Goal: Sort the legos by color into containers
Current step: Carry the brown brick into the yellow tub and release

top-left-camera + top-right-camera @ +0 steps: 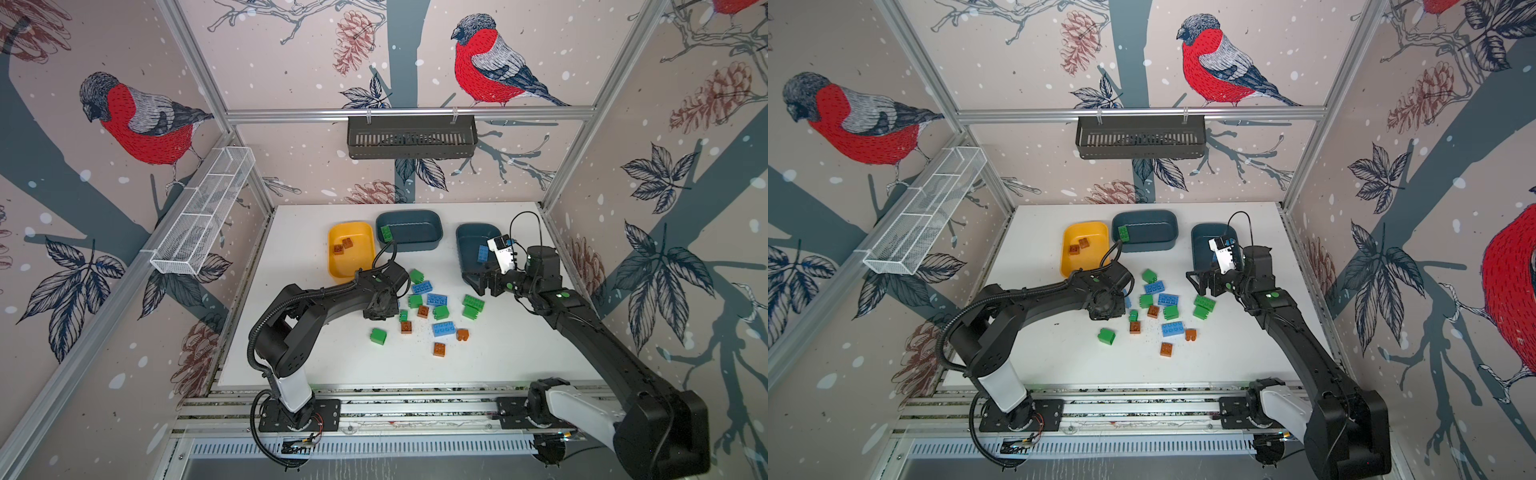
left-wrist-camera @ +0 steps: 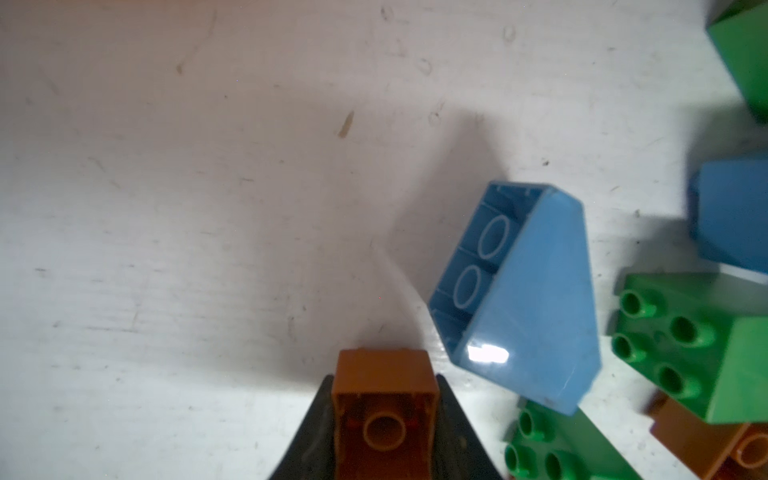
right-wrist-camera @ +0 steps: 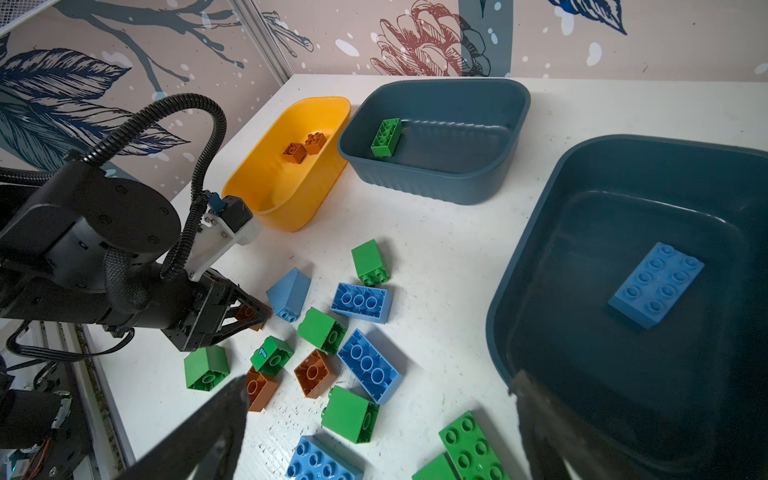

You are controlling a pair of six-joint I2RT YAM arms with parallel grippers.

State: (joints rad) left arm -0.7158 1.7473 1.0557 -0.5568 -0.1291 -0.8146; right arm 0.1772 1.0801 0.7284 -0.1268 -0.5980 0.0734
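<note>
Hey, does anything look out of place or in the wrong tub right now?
Nothing is missorted: the yellow tub holds only brown bricks, the middle teal tub one green brick, the right teal tub one blue brick. One oddity: a blue sloped brick lies on its side, hollow underside showing, beside the left gripper.

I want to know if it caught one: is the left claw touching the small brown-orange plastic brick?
Touching. The left wrist view shows the left gripper, black fingers pressed on both sides of the small brown-orange plastic brick.
</note>
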